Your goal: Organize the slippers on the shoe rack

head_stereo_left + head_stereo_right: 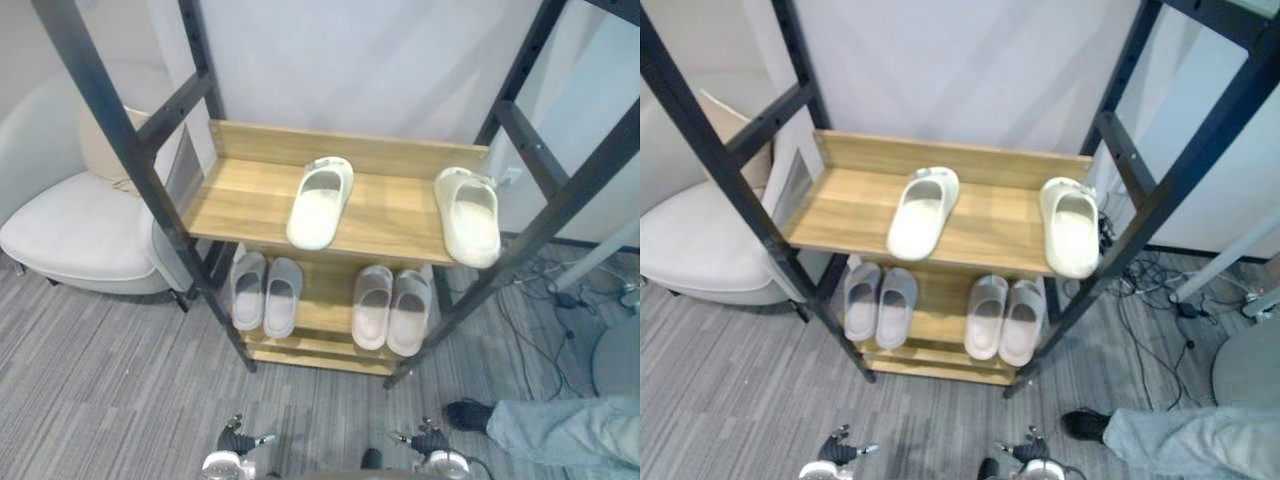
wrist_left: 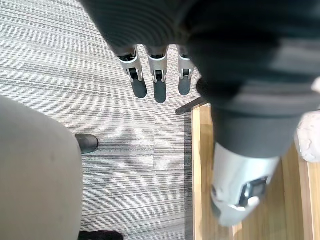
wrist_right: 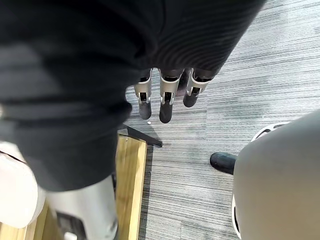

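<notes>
A black-framed shoe rack [image 1: 130,150] with wooden shelves stands in front of me. On its top shelf [image 1: 240,195] lie two cream slippers: one in the middle [image 1: 320,202], toe towards me, and one at the right end [image 1: 468,215], overhanging the front edge. The lower shelf holds a grey pair [image 1: 265,292] and a pale pink pair [image 1: 390,308], each set side by side. My left hand [image 2: 159,85] and right hand [image 3: 166,102] hang low over the carpet in front of the rack, fingers straight, holding nothing. They also appear at the bottom of the eye views, left hand [image 1: 235,440] and right hand [image 1: 428,440].
A white armchair [image 1: 80,230] stands just left of the rack. A person's leg in jeans [image 1: 565,430] with a black shoe [image 1: 465,413] reaches in at the lower right. Cables [image 1: 545,300] lie on the grey carpet to the right of the rack.
</notes>
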### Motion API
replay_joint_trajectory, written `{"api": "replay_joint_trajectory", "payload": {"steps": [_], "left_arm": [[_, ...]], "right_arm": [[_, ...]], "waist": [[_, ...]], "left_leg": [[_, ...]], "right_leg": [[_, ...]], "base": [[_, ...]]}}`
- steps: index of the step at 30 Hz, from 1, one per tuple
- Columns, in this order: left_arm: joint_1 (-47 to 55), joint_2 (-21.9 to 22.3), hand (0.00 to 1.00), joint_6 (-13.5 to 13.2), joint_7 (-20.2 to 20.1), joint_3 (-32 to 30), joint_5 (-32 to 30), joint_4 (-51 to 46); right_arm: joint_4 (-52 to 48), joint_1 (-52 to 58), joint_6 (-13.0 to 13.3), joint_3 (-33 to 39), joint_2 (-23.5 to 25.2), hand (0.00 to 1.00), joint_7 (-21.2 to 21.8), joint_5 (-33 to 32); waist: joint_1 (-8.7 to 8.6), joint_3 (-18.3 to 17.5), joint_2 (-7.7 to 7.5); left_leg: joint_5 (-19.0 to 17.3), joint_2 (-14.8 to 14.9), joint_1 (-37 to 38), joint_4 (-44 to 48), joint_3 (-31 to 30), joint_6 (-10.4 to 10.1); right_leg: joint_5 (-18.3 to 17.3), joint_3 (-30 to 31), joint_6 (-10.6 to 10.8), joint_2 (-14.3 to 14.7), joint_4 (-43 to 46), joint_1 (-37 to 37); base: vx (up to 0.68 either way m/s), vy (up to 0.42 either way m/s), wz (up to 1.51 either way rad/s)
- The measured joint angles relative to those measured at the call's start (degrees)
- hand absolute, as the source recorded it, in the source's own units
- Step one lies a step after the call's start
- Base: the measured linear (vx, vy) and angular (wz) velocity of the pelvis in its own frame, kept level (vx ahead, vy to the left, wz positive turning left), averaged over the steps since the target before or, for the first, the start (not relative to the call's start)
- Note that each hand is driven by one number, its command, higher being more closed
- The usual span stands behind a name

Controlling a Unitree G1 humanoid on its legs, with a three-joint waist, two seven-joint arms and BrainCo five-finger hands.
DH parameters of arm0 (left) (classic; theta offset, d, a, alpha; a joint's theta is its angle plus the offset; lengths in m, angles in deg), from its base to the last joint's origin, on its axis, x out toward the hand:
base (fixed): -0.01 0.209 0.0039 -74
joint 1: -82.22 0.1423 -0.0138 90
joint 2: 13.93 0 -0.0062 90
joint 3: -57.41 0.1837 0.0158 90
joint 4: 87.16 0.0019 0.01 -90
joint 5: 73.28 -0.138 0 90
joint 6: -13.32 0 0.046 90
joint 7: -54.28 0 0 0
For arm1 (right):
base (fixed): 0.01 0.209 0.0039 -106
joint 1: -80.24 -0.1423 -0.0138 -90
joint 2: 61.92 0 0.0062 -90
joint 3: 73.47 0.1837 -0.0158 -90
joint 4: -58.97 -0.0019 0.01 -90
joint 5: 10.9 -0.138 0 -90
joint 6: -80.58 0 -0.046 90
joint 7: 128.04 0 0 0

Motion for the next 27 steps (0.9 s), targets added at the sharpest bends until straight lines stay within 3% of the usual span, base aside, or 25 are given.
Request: {"api": "replay_joint_trajectory", "payload": {"steps": [23,26,27], "left_arm": [[-1.7,-0.2,0.0,0.0,-0.1,5.1,-0.6,1.2],[-2.4,-0.5,0.0,0.0,-0.1,8.0,-0.6,1.2],[-3.2,-0.6,0.0,0.0,-0.1,12.3,-0.6,0.8]], "right_arm": [[0.2,-0.1,0.0,1.2,0.0,0.0,-0.2,0.0],[0.2,-0.1,0.0,1.2,0.0,0.0,-0.2,0.0],[0.2,-0.1,0.0,1.1,0.0,0.0,-0.2,0.0]], "waist": [[-0.08,0.1,0.37],[-0.12,0.2,0.39],[-0.13,0.2,0.44]], "left_leg": [[0.0,0.0,0.1,-0.2,0.2,0.0],[0.0,0.0,0.1,-0.2,0.3,0.0],[0.0,0.0,0.1,-0.2,0.3,0.0]], "right_leg": [[-0.1,0.2,0.1,0.0,0.0,0.0],[-0.1,0.3,0.1,0.1,0.0,0.0],[-0.1,0.4,0.1,0.1,0.0,0.0]], "base": [[0.0,0.0,0.0],[0.0,0.0,0.0],[0.0,0.0,0.0]]}}
